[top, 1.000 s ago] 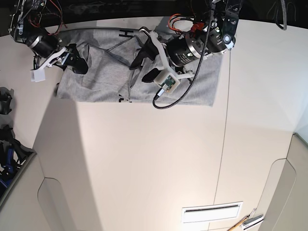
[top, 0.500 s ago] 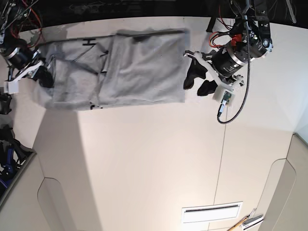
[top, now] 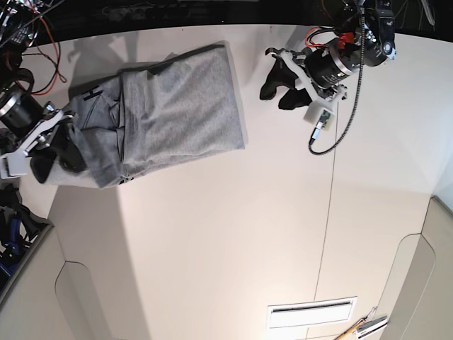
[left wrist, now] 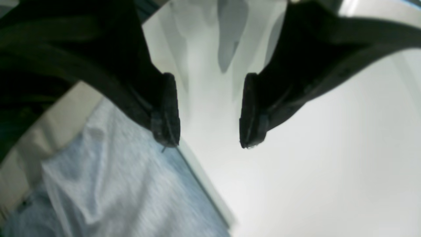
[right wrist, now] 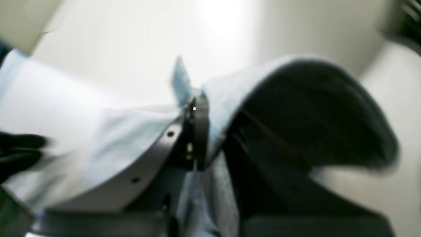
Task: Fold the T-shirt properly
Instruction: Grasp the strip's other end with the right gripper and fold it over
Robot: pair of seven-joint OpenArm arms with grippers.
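Observation:
The light grey T-shirt [top: 177,106] lies partly folded on the white table [top: 233,234] at the back left, plain side up, with a bit of black lettering at its left fold. My right gripper [top: 58,152] is shut on the shirt's left edge. In the blurred right wrist view the pinched cloth [right wrist: 138,131] bunches around the closed fingers [right wrist: 197,131]. My left gripper [top: 273,96] is open and empty, just right of the shirt. In the left wrist view the fingertips [left wrist: 166,125] stand apart over bare table, with the shirt [left wrist: 131,197] at the lower left.
Dark gear [top: 8,212] sits off the table's left edge. A white vent slot [top: 311,312] and some tools [top: 362,327] are at the front right. A seam [top: 331,184] runs down the table. The left arm's cable [top: 340,134] hangs over the table.
The left gripper, open beside the shirt half a second ago, has drawn back a little. The right gripper has pulled the shirt's left edge forward, so the shirt has shifted left and turned.

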